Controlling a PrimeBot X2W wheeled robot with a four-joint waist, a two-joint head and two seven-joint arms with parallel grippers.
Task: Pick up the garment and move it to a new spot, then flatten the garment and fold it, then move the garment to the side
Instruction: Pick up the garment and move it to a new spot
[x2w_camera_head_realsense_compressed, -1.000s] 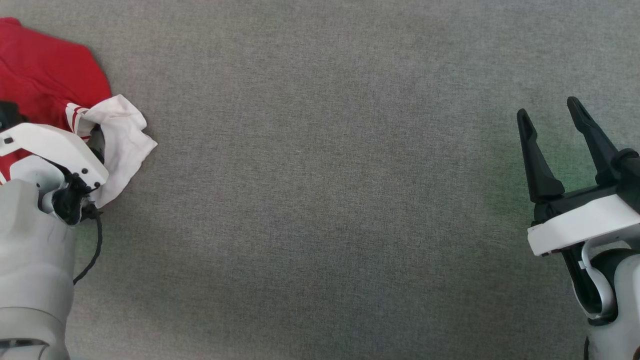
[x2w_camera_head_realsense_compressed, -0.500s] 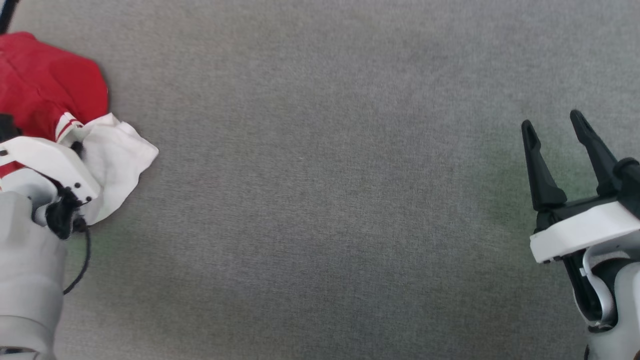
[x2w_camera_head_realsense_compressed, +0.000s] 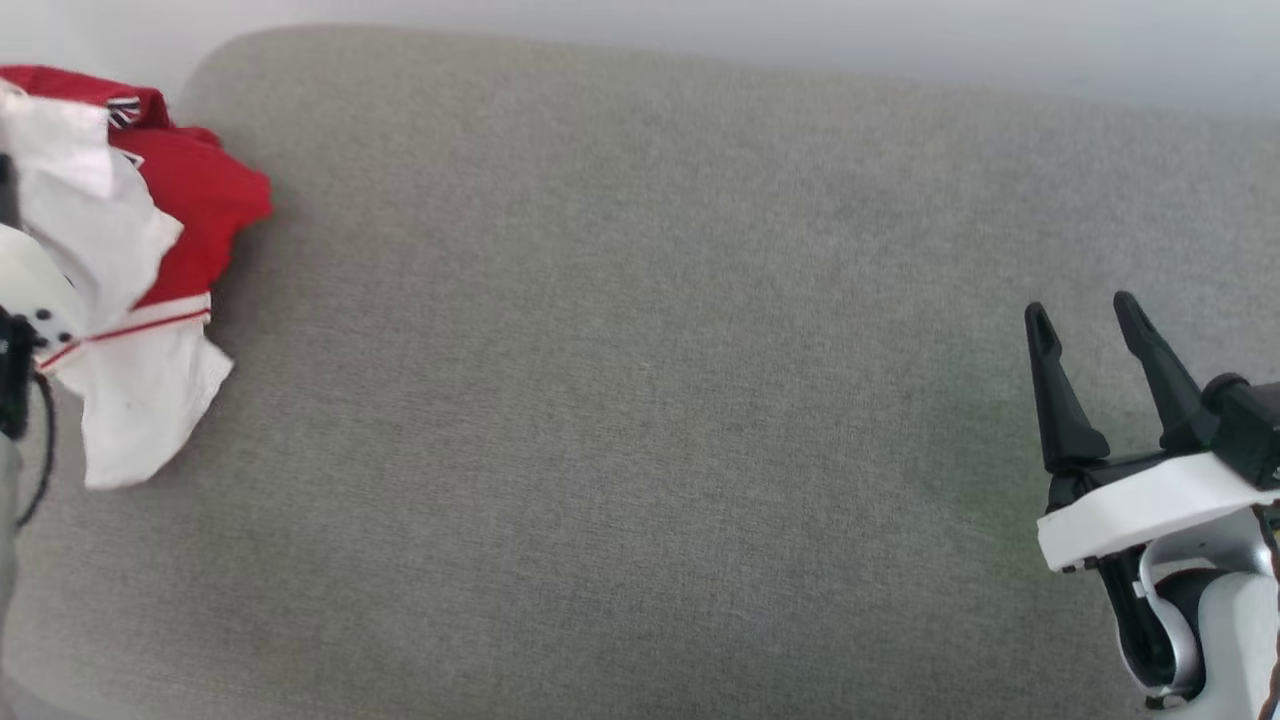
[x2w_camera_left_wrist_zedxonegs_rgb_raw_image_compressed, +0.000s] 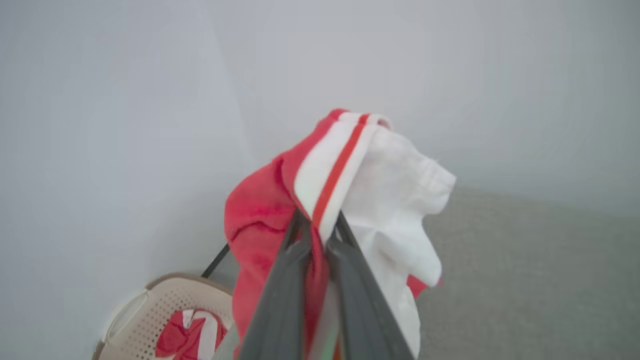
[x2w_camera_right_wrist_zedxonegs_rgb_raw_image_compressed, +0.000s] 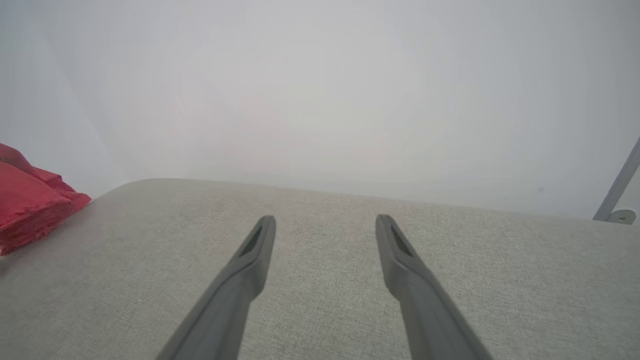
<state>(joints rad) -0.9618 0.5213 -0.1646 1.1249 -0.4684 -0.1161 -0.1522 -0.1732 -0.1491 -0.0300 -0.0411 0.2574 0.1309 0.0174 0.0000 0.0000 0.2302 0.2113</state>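
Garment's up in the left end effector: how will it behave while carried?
Probably floppy: the garment hangs in loose folds from the left end effector. Likely light; thin cloth. Pinched only at the striped trim, it may swing.

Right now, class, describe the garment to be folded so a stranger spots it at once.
At the left end of the grey surface, the left tool pinches a red-and-white garment. Unlike its lookalike, bunched in a perforated basket, it hangs lifted.

Tabletop: grey woven fabric, rounded far-left corner.
Wall: plain, pale grey, behind the tabletop.
Basket: beige, perforated, below the tabletop's left end.
Bunched cloth: red-and-white, small, inside the basket.
Metal bar: grey, slanted, far right.
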